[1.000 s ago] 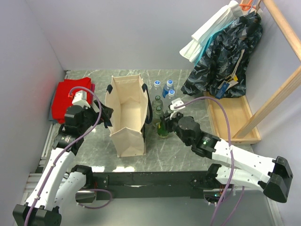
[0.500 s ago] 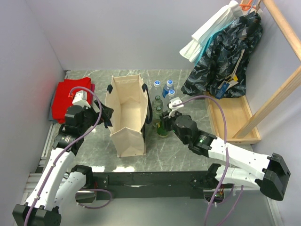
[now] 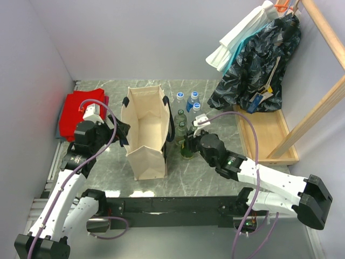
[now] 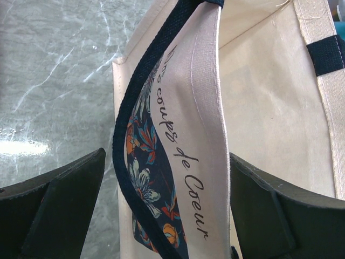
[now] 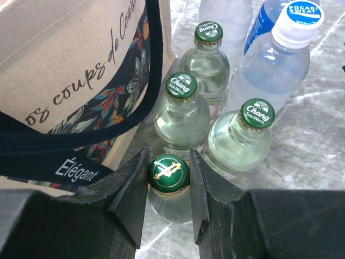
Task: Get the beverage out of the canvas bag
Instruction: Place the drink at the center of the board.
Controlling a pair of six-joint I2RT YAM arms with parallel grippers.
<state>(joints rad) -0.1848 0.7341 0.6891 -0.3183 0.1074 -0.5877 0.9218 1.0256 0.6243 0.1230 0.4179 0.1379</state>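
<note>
Your right pincer [image 5: 168,186] was clenched on the green-capped beverage [image 5: 168,171], upright just right of the canvas bag [image 3: 150,162]; your left pincer [image 4: 167,205] gaped astride the bag's rim.

Right wrist: green-cap bottle [image 5: 168,172] body mostly hidden behind the fingers [image 5: 132,200]; canvas bag [image 5: 59,65] cut off at 9 and 12 o'clock. Left wrist: bag runs off frame at 6 o'clock.

Left arm [image 3: 59,194]: you see white shells with black joint housings.
Right arm [image 3: 280,183]: the same white shells and black joints.
Cables [image 3: 113,132]: purple, one running along each arm.
Right gripper [image 5: 168,164]: matte black, wedge-shaped fingers.
Wrist camera [image 3: 91,113]: white block on your left arm.
</note>
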